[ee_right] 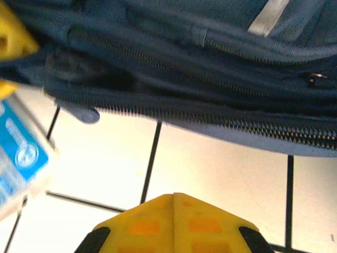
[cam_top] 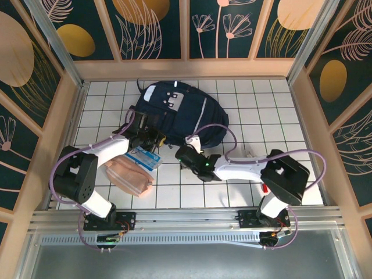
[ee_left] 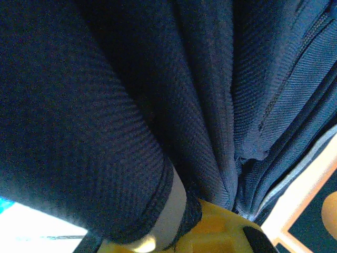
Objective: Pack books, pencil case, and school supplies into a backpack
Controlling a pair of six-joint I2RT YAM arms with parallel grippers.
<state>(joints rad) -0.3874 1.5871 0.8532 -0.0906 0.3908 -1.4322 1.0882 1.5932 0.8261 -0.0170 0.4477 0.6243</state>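
Two-arm packing, hazards and state of the backpack (cam_top: 174,113). The backpack lies flat on the worktop (cam_top: 261,116), with both my pincers at its near edge. My left pincer (cam_top: 152,137) is pressed together at the backpack's near-left corner and, as far as the left wrist view lets me judge, it pinches a fold of navy cloth with a pale trim band. My right pincer (ee_right: 174,196) is pressed together on nothing and hovers over bare tile just near the backpack's zip (ee_right: 221,121). Hazard one: the pinched fold looks thin and limp, so a pull could let it slip out and the mouth would sag shut. Hazard two: my closed right pincer sits close to the zip teeth, and a forward push could catch them or shove the whole backpack away instead of entering it. Hazard three: the blue-and-white packet (cam_top: 145,157) lies just near the backpack's near-left edge, with the peach pouch (cam_top: 131,177) nearer than that, so either arm could sweep them aside. The pen (cam_top: 264,188) lies well off to the backpack's near right, beside my right arm. The backpack itself is soft navy weave with a grey-white patch and thin white stripes; a dark gap shows above the zip line.
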